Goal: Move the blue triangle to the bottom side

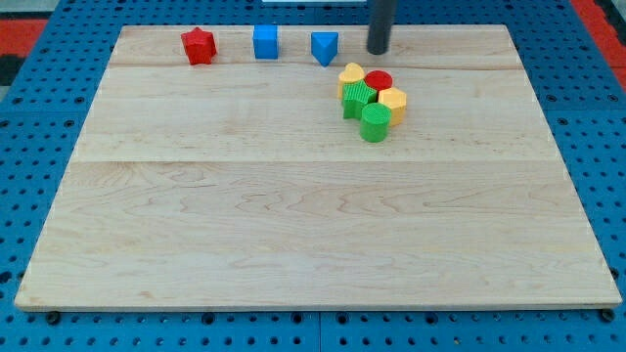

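The blue triangle [325,46] sits near the view's top edge of the wooden board [293,225], a little right of centre. My tip [379,51] is the lower end of a dark rod coming down from the view's top. It stands just to the right of the blue triangle, with a small gap between them. It is above the cluster of blocks.
A red star [199,45] and a blue cube [265,42] lie left of the triangle along the top. A tight cluster sits below my tip: a yellow heart [350,74], a red cylinder [379,80], a yellow hexagon [392,103], a green block [357,99] and a green cylinder [375,122].
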